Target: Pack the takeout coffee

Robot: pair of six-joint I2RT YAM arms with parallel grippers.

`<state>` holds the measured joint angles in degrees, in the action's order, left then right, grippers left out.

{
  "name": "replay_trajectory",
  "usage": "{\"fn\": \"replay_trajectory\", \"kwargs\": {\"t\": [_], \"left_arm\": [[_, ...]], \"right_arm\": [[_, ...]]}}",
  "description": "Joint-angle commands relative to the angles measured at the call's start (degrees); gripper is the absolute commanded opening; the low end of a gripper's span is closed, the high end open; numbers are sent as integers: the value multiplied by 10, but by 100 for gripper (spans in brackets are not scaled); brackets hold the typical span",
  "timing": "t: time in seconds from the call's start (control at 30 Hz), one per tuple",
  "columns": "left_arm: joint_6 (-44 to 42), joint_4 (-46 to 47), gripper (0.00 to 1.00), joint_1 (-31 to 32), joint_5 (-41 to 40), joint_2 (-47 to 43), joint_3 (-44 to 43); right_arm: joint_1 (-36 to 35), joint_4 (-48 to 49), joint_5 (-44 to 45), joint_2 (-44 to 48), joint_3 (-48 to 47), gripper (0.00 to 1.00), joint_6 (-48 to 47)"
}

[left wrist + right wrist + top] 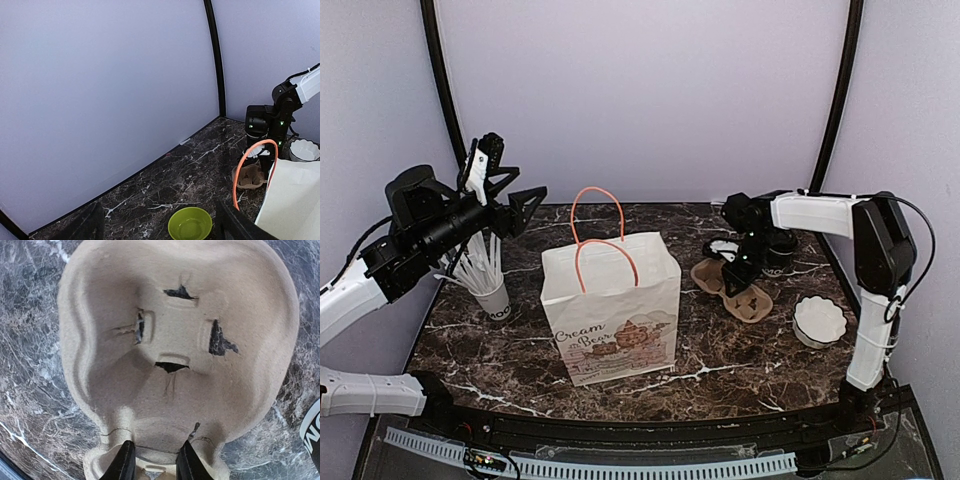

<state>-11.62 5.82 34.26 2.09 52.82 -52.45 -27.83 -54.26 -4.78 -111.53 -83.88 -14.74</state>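
A dark round thing stands behind the brown pulp cup carrier (732, 288), partly hidden by my right arm. I cannot tell whether it is the lid. My right gripper (738, 275) points down onto the carrier. In the right wrist view its fingertips (125, 460) pinch the ridge between the carrier's (175, 340) two wells. My left gripper (515, 172) is raised high at the left, open and empty, its fingers (95, 222) spread wide.
A white paper bag with orange handles (610, 310) stands upright mid-table and also shows in the left wrist view (295, 200). A white cup of straws (492, 295) stands at the left. A white fluted dish (818, 320) is at the right. A lime-green bowl (190, 224) sits behind the bag.
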Motion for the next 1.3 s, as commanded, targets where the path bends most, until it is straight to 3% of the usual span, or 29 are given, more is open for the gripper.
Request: {"fn": "replay_trajectory", "kwargs": {"t": [0.0, 0.2, 0.37, 0.53, 0.63, 0.83, 1.0, 1.27], "left_arm": [[-7, 15, 78, -5, 3, 1, 7], [-16, 3, 80, -5, 2, 12, 5], [8, -78, 80, -5, 79, 25, -53], [28, -186, 80, -5, 175, 19, -96], [36, -228, 80, -4, 192, 26, -105], [59, -259, 77, -4, 180, 53, -119], [79, -243, 76, -5, 162, 41, -112], [108, -225, 77, -5, 118, -10, -85]], "right_arm": [[-4, -3, 17, 40, 2, 23, -2], [-3, -1, 2, 115, 21, 22, -22], [-3, -3, -43, 180, 13, 19, -33], [-3, 7, -147, 245, -46, 19, -46], [-3, 22, -206, 271, -101, 20, -47], [-11, 74, -347, 286, -180, 23, -34], [-59, 74, -433, 251, -234, 23, -18], [-161, 76, -458, 223, -249, 24, -92]]}}
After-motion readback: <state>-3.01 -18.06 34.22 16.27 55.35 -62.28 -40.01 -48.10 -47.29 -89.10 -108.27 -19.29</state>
